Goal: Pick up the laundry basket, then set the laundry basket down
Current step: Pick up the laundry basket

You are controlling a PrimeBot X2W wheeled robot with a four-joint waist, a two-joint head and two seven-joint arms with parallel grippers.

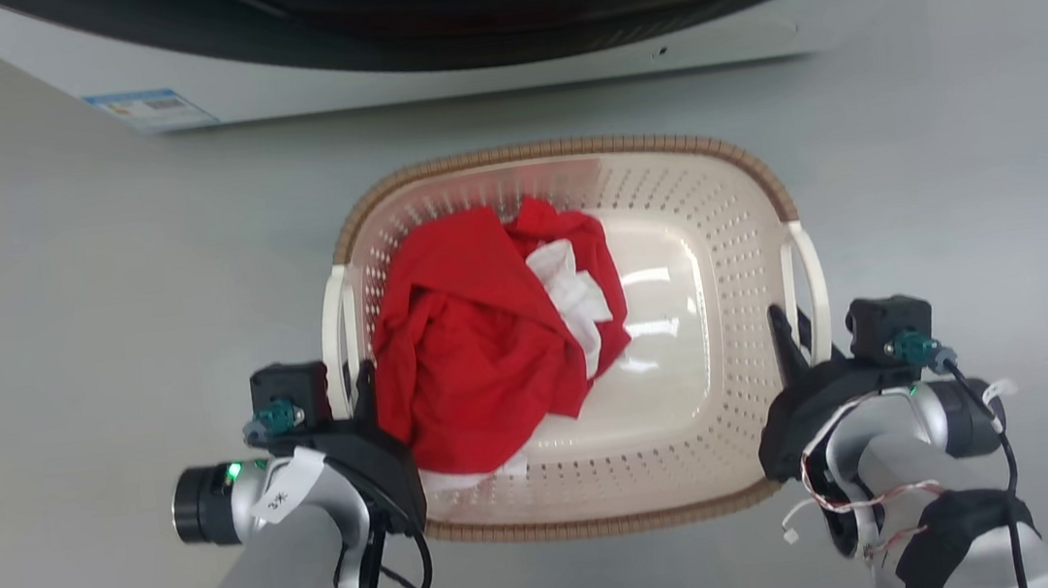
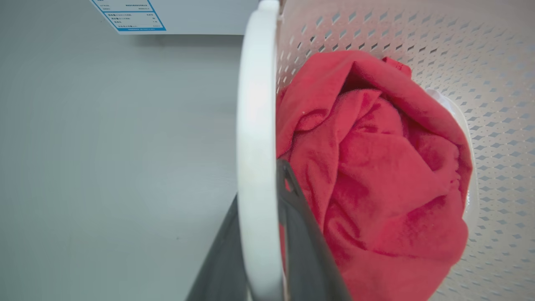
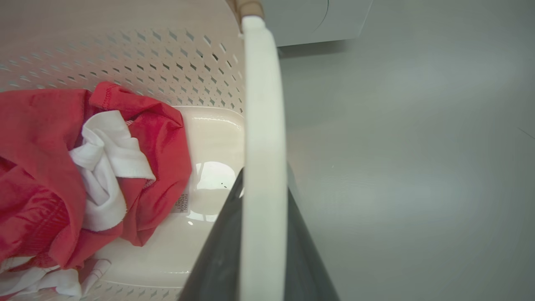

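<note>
Dark fingers of the left gripper (image 2: pixel 259 238) are seen on either side of the white left handle (image 2: pixel 257 125) of the basket (image 2: pixel 480 50), one finger (image 2: pixel 219 255) outside the loop and the other (image 2: pixel 303 238) inside, against the red garment (image 2: pixel 376 167). Both are pressed to the handle, so it is gripped.

The right gripper (image 3: pixel 263 246) is clamped likewise on the right handle (image 3: pixel 263 104), with one finger (image 3: pixel 215 255) over the basket's interior and the other (image 3: pixel 307 255) over the floor (image 3: pixel 418 167).

From the head view, the basket (image 1: pixel 558 149) is held between the two arms, the left gripper (image 1: pixel 357 389) at its left handle (image 1: pixel 335 324) and the right gripper (image 1: pixel 797 338) at its right handle (image 1: pixel 811 273), each near the handle's nearer end. The basket is placed on the grey floor (image 1: pixel 94 281) side of the washing machine (image 1: pixel 460 57), apart from it. Whether it rests on the floor or is raised cannot be told.

The red garment (image 1: pixel 470 339) is heaped in the basket's left half, with a white cloth (image 1: pixel 574 291) folded into it; the right half of the bottom is bare.
</note>
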